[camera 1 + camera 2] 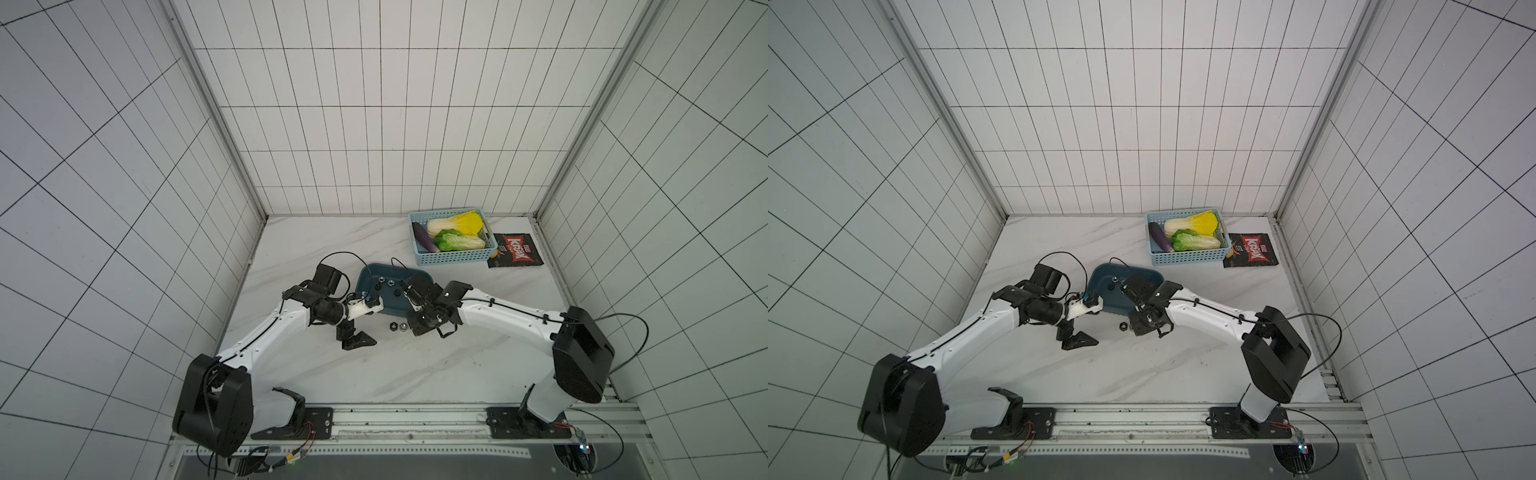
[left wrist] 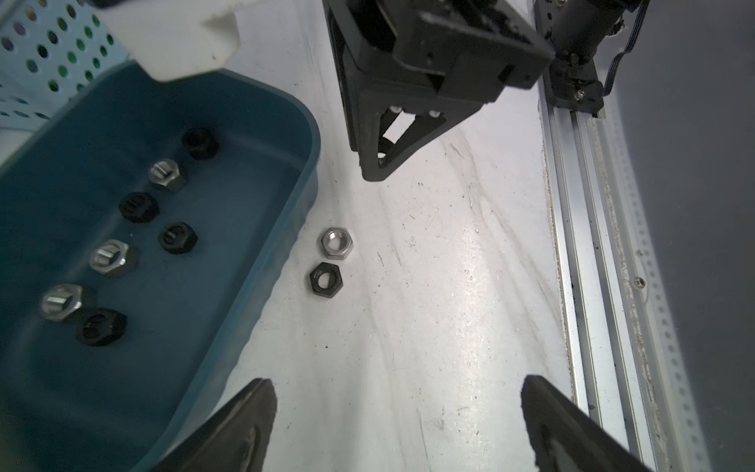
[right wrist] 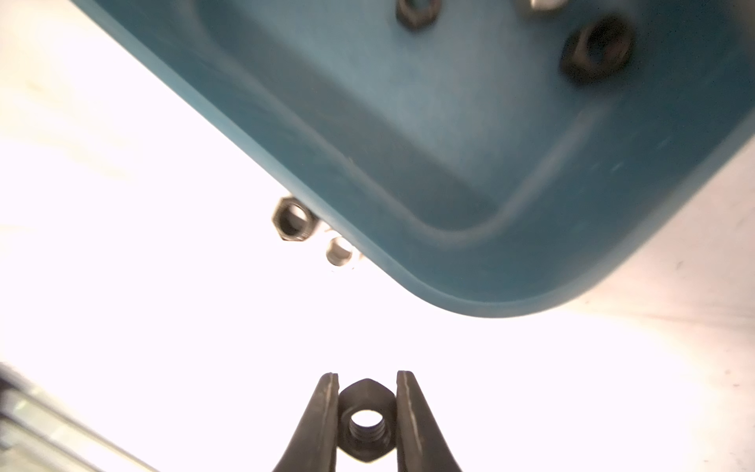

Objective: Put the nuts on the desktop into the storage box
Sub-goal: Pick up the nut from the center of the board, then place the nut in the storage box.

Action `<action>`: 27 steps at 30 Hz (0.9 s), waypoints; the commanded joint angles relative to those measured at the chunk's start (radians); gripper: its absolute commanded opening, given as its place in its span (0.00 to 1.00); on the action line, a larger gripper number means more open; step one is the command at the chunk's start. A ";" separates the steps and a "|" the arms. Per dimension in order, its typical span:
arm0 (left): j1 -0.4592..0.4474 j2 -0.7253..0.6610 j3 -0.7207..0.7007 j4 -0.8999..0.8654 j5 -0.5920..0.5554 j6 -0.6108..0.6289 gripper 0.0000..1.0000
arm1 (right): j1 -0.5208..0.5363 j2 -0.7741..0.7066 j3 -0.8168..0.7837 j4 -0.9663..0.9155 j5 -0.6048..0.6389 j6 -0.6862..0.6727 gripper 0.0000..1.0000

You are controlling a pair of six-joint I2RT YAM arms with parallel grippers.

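Scene: my two white-and-black robot arms reach over a white marble-patterned desktop toward a dark teal storage box near its middle.

My right gripper: clamped on a black hexagonal nut. It is pinched across two opposite flats, and its threaded hole faces the wrist camera.

My left gripper: fingers spread wide, holding nothing, hovering above the desktop.

Where the held nut is: above bare desktop, just outside a rounded corner of the storage box, not yet over its floor.

Nuts in the box: seven show in the left wrist view, four black and three silver, scattered across the floor.

Nuts left on the desktop: a silver nut and a black nut lie flat, side by side, just beside the box's near long wall. I cannot tell whether they touch.

Relation that matters: the box lies straight ahead of my right fingertips, its rim between the held nut and the floor. I judge a short carry forward over that rim comes next, then a release.

Nearer arm for the loose pair: they lie between my grippers, and the empty left one faces them, so it looks better placed.

Beyond the box: a light blue perforated basket of vegetables and a dark snack packet.
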 commanded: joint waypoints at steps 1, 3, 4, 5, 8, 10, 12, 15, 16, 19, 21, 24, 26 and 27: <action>0.006 -0.023 0.088 -0.075 -0.004 0.018 0.97 | 0.005 -0.030 0.090 -0.087 -0.006 -0.026 0.20; 0.010 -0.019 0.133 -0.108 -0.014 0.016 0.98 | 0.004 -0.031 0.128 -0.100 0.003 -0.039 0.20; 0.015 -0.016 0.153 -0.114 -0.013 0.010 0.97 | 0.004 -0.030 0.148 -0.105 0.006 -0.046 0.20; 0.020 -0.015 0.168 -0.116 -0.012 0.002 0.97 | 0.000 -0.025 0.166 -0.108 0.011 -0.052 0.20; 0.039 -0.008 0.206 -0.121 0.013 -0.006 0.98 | -0.015 -0.009 0.212 -0.109 0.011 -0.065 0.19; 0.051 0.001 0.228 -0.116 0.023 -0.006 0.98 | -0.028 0.010 0.245 -0.108 0.006 -0.076 0.19; 0.064 0.013 0.246 -0.110 0.035 -0.007 0.98 | -0.041 0.034 0.279 -0.108 0.003 -0.087 0.19; 0.082 0.033 0.259 -0.080 0.051 -0.017 0.98 | -0.065 0.080 0.328 -0.109 -0.002 -0.103 0.19; 0.085 0.038 0.259 -0.059 0.050 -0.026 0.98 | -0.072 0.097 0.344 -0.109 -0.006 -0.108 0.19; 0.099 0.051 0.246 0.014 0.052 -0.066 0.98 | -0.091 0.146 0.388 -0.109 -0.007 -0.122 0.19; 0.105 0.064 0.234 0.049 0.051 -0.077 0.98 | -0.105 0.177 0.412 -0.107 -0.010 -0.129 0.19; 0.116 0.083 0.210 0.104 0.055 -0.098 0.98 | -0.125 0.229 0.444 -0.095 -0.015 -0.137 0.19; 0.122 0.098 0.199 0.131 0.054 -0.108 0.98 | -0.135 0.261 0.460 -0.089 -0.017 -0.144 0.18; 0.124 0.109 0.198 0.136 0.054 -0.106 0.98 | -0.140 0.277 0.468 -0.081 -0.020 -0.147 0.18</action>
